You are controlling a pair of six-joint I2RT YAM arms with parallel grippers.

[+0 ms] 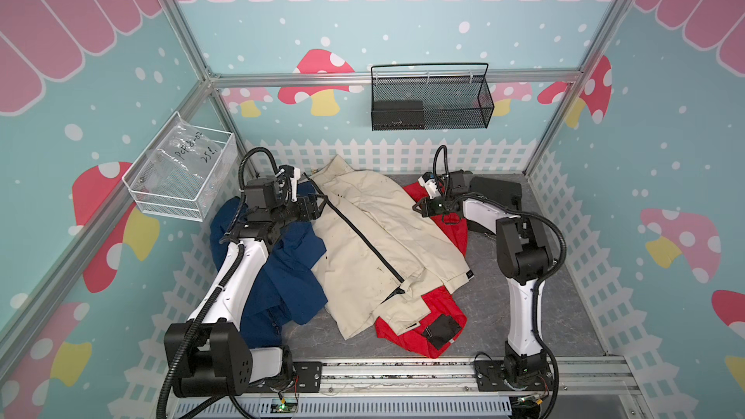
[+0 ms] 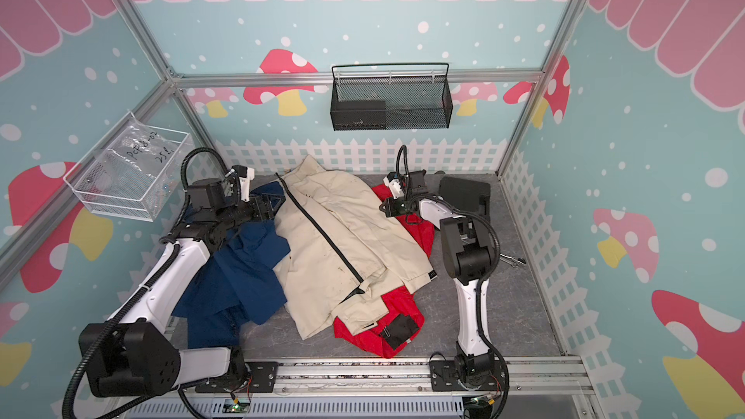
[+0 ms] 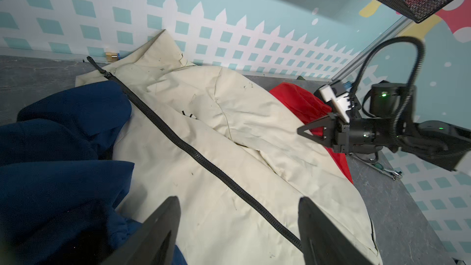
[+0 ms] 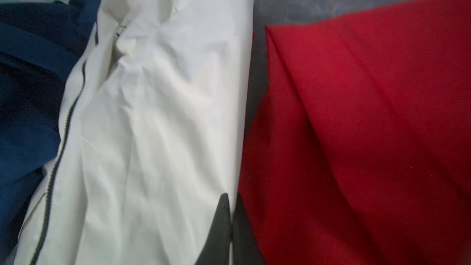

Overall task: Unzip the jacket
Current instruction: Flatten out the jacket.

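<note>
The cream jacket [image 1: 375, 235] [image 2: 342, 235] lies spread on the grey floor, and its black zipper [image 1: 365, 237] [image 3: 193, 152] runs closed down the front. The zipper slider [image 3: 107, 74] sits at the collar end. My left gripper [image 1: 320, 203] [image 3: 239, 198] is open and hovers low over the jacket's upper chest, with the zipper passing between its fingers but untouched. My right gripper [image 1: 415, 208] [image 4: 232, 196] is shut with nothing in it. It hangs above the jacket's far edge, where cream cloth meets red cloth.
A blue garment [image 1: 282, 268] lies over the jacket's edge by the left arm, and a red garment [image 1: 427, 316] under its other side. A black box [image 1: 496, 195] and a wrench [image 2: 512, 259] lie behind the right arm. A black mesh basket [image 1: 431, 102] and a clear bin [image 1: 181, 175] hang on the walls.
</note>
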